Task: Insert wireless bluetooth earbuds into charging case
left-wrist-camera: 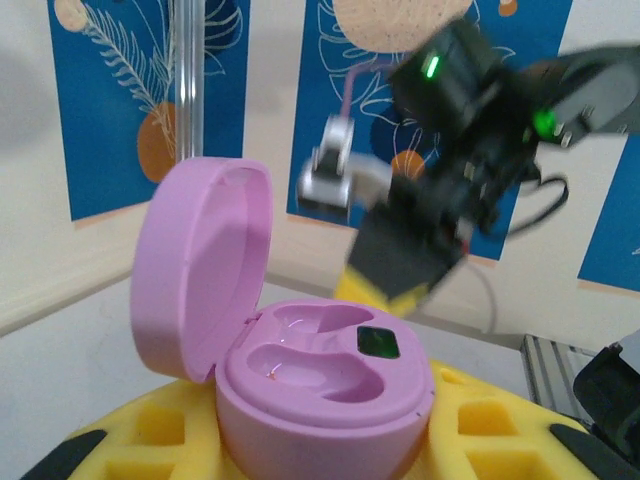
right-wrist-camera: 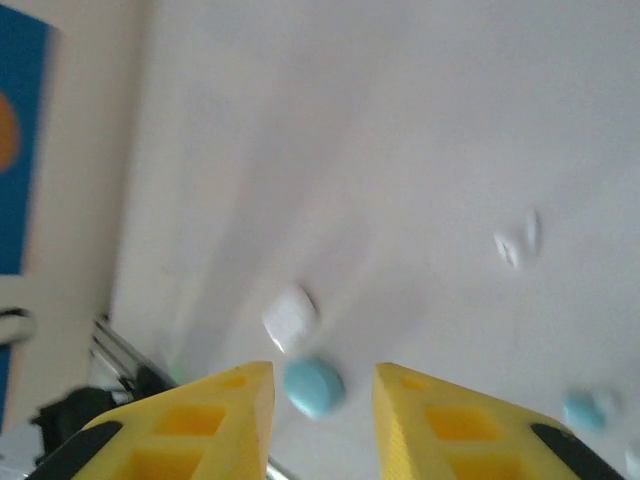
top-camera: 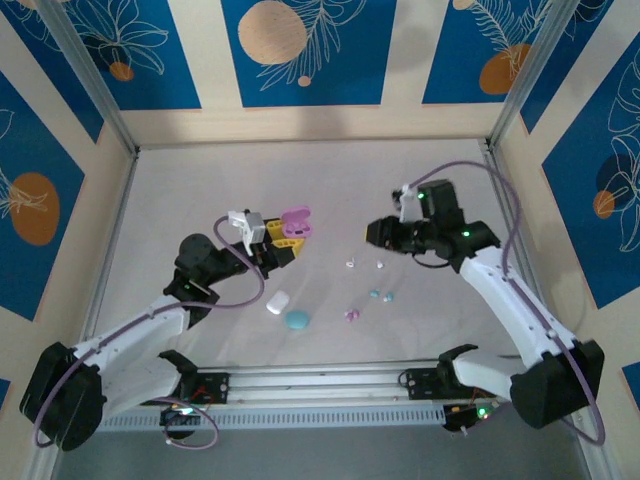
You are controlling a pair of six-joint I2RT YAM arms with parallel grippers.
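Left wrist view: the left claw [left-wrist-camera: 320, 452] is clamped on the base of the pink charging case [left-wrist-camera: 320, 385], which sits upright between its yellow fingers [left-wrist-camera: 150, 430] with the lid [left-wrist-camera: 200, 270] hinged back. Both moulded wells look bare, so no bud seems to be seated yet. In the right wrist view the right claw [right-wrist-camera: 322, 425] has its fingers apart with nothing visible between them; it hangs above the surface [top-camera: 200, 180], looking down at the closed white case [right-wrist-camera: 290, 318] and the closed cyan case [right-wrist-camera: 313, 387] just beside it. From the top, the wireless bluetooth earbuds lie loose between the two arms: the white pair [top-camera: 365, 264] nearest the right claw, the cyan pair [top-camera: 381, 295] below it, the pink pair [top-camera: 350, 314] nearer the cyan case. By this reading the task is barely begun: one case is open and presented, every bud is still to be picked and placed, and two cases remain shut.
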